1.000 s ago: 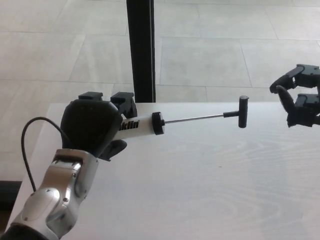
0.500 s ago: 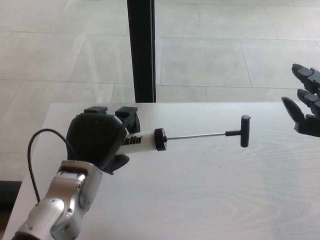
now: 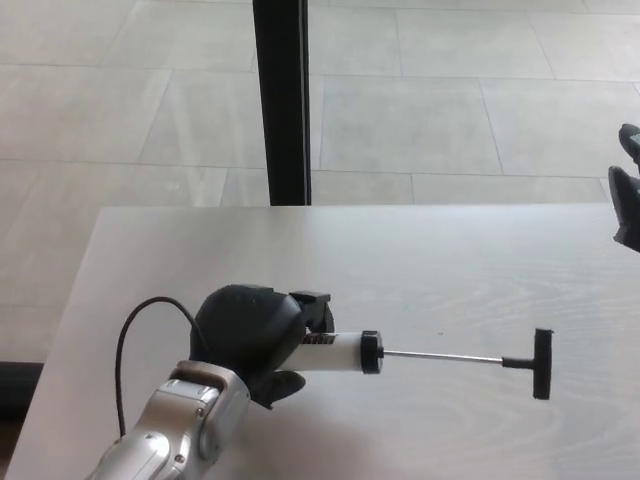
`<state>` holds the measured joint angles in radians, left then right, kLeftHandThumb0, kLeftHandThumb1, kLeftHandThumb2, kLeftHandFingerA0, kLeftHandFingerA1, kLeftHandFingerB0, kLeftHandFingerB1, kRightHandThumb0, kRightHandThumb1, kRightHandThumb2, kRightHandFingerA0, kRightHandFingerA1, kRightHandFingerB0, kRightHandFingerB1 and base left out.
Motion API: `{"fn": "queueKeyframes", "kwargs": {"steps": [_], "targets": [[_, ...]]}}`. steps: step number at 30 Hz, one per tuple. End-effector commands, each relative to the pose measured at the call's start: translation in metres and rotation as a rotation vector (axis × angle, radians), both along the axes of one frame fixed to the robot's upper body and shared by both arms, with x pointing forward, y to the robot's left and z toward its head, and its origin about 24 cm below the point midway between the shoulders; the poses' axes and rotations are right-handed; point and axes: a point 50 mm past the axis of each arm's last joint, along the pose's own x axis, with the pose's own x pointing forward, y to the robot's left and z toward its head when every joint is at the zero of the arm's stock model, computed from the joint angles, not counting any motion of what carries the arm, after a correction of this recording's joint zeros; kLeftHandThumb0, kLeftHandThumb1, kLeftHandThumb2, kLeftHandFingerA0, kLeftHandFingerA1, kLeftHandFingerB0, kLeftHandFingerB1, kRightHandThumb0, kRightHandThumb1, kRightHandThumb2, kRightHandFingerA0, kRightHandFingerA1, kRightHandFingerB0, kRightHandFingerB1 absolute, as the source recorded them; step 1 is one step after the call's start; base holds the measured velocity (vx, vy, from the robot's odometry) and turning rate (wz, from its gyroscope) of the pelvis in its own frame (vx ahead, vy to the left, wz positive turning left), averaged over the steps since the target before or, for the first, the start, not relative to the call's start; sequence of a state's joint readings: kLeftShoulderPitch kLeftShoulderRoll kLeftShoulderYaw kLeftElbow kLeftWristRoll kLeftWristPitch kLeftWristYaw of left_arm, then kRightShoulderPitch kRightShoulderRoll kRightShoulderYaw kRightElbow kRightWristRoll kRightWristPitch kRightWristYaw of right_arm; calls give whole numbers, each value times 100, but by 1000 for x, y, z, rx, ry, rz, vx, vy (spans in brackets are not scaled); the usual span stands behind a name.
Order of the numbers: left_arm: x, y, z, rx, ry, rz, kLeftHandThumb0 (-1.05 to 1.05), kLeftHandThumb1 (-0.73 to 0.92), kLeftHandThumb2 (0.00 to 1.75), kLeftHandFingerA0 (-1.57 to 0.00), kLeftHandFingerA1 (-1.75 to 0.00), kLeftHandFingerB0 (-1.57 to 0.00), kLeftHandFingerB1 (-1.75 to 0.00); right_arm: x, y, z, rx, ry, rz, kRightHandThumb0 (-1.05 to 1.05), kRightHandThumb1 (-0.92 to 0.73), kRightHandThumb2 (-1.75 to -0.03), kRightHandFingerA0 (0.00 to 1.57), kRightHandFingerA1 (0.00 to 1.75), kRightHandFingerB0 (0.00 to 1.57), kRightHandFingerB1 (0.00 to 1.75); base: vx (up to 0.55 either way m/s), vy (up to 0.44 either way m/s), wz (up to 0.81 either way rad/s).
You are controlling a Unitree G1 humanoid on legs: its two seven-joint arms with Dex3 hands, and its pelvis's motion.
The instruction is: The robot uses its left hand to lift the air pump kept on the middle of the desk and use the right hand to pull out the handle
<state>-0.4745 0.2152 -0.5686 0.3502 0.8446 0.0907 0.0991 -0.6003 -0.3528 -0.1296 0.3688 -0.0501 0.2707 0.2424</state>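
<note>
Pale wood-grain laminate is covering the tabletop (image 3: 420, 270), and nothing is lying on it around the air pump (image 3: 400, 355), so no other object is standing between the pump and either hand. One pump is showing: a white barrel with black lettering, a black collar at its end, a thin metal rod running out to the right, and a black T-handle (image 3: 541, 363) at the rod's far end, standing crosswise. The rod is showing fully drawn out, with the handle well apart from the barrel. The pump is sitting toward the near part of the tabletop, roughly level and pointing right; whether it is touching the surface or hanging just above it cannot be told. The left hand (image 3: 255, 335) is wrapping its black fingers around the barrel's left end, gripping it, with the silver forearm coming up from the lower left and one black cable (image 3: 125, 335) looping beside the wrist. The right hand (image 3: 628, 195) is showing only as a dark sliver at the right edge, well apart from the handle, and its state cannot be told. Beyond the tabletop, a floor of large grey tiles (image 3: 130, 90) is stretching away, and one black vertical post (image 3: 281, 100) is rising behind the far edge.
</note>
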Motion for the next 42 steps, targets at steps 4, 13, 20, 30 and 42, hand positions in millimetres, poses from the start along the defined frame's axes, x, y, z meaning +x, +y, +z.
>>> {"fn": "queueKeyframes", "kwargs": {"steps": [4, 13, 20, 30, 42], "targets": [[-5, -5, -17, 226, 622, 3, -40, 73, 61, -31, -57, -27, -38, 3, -5, 7, 99, -33, -88, -86, -91, -68, 0, 0, 0, 9, 0, 0, 0], [-1, 3, -8, 330, 673, -3, -54, 74, 63, -15, -50, -24, -33, 5, -4, 10, 91, -39, -73, -104, -83, -115, 0, 13, 0, 0, 0, 0, 0], [-2, 11, 10, 276, 521, -87, -55, 72, 62, 0, -41, -19, -36, 4, -9, 13, 74, -42, -73, -100, -82, -114, 0, 13, 0, 1, 0, 0, 0], [8, 71, 89, -728, 519, -164, -92, 78, 70, 0, 0, 0, 0, -7, -43, 23, 59, -69, -166, -98, -78, -115, 0, 12, 0, 4, 0, 0, 0], [-21, 263, 120, -1559, 50, 220, -99, 68, 103, 0, -13, 0, 0, -74, -164, 59, 44, -182, -416, -89, -73, -114, 0, 13, 0, 12, 0, 0, 0]]}}
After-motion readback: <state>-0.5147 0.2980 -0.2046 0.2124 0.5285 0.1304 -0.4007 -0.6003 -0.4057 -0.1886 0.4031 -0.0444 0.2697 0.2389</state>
